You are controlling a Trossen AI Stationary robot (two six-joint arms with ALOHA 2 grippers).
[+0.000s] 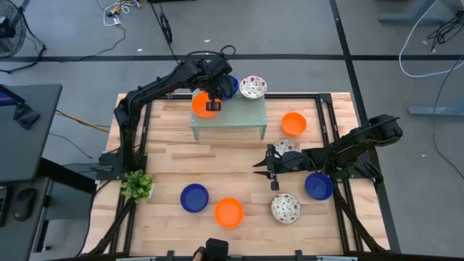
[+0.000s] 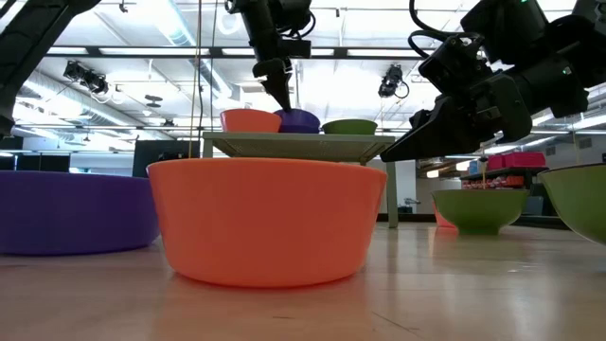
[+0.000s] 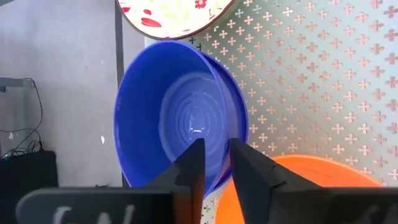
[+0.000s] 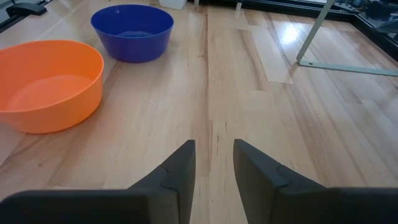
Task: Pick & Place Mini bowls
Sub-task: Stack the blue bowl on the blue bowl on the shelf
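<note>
The left gripper (image 1: 212, 106), nearly closed and holding nothing, is at the rim of the stand's (image 1: 246, 116) blue bowl; a careless move could nudge it off. The right gripper (image 1: 270, 167) waits mid-counter, slightly open.

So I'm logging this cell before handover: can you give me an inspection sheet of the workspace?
Surface: wood table, no spills seen.
Job's things: three bowls on the stand: orange, blue, speckled. Six on the table: orange, speckled, blue, speckled, orange, blue.
Clutter: plant at the left edge.
Grippers: left tool at the rim of the stand's blue bowl, nearly shut, empty; right tool mid-table, slightly open, empty.
Cables: loose on the floor.
Surroundings: desk and fan at the left.
</note>
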